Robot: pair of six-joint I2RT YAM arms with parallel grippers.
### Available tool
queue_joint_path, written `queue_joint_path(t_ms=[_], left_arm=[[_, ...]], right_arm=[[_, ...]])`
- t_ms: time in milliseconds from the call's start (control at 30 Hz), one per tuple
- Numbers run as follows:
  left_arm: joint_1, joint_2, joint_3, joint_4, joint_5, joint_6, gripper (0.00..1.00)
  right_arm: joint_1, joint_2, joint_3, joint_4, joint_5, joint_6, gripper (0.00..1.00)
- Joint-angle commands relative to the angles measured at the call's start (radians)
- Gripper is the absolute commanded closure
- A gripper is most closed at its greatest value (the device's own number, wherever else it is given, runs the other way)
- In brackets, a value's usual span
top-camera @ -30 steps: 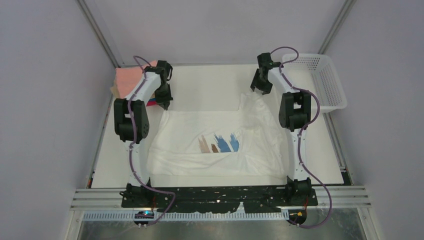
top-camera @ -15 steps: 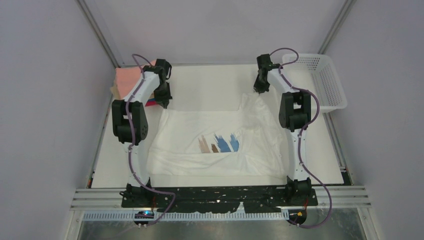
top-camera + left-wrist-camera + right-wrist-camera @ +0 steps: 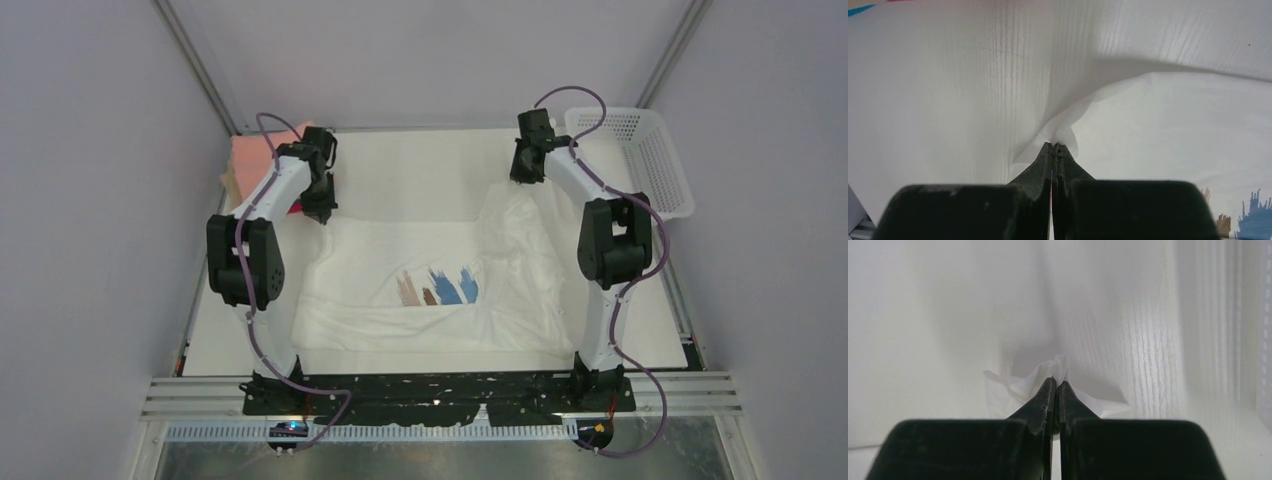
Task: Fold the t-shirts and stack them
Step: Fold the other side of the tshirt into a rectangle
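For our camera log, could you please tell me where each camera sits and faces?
Top external: above and behind both arms, looking down on them, the table and white t-shirt.
Left wrist: on the left arm, facing along left fingers pinching a shirt corner.
Right wrist: likewise, right fingers pinching another corner.
Shared: top external and left wrist both show the blue print.
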Motion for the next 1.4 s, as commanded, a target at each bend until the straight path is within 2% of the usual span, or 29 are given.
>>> queue_joint_path(t_ms=[0, 167, 367, 533, 700, 867, 1100, 1367], left_arm=[[0.003, -0.1, -0.079, 0.077, -0.03, 0.029, 1.0], [0.001, -0.209, -0.187, 0.141, -0.057, 0.086, 1.0], [-0.001, -0.229, -0.167, 0.194, -0.103, 0.303, 1.0], [-0.003, -0.176, -0.146, 0.227, 0.023, 0.583, 1.0], [-0.003, -0.22, -0.221, 0.255, 0.074, 0.722, 1.0], [-0.003, -0.325, -0.353, 0.314, 0.167, 0.779, 1.0], [-0.003, -0.429, -0.477, 0.357, 0.176, 0.765, 1.0], [-0.003, -0.558, -0.571, 0.347, 0.063, 0.771, 1.0]], right_arm=[[0.028, -0.162, -0.107, 0.084, 0.042, -0.036, 0.94], [0.058, -0.278, -0.239, 0.108, 0.075, -0.055, 0.94], [0.067, -0.415, -0.354, 0.119, 0.097, -0.058, 0.94], [0.067, -0.461, -0.378, 0.117, 0.092, -0.079, 0.94], [0.068, -0.489, -0.396, 0.117, 0.043, -0.091, 0.94], [0.069, -0.536, -0.456, 0.149, -0.027, -0.082, 0.94], [0.069, -0.668, -0.582, 0.146, -0.045, -0.094, 0.94], [0.069, -0.811, -0.668, 0.097, -0.039, -0.12, 0.94]])
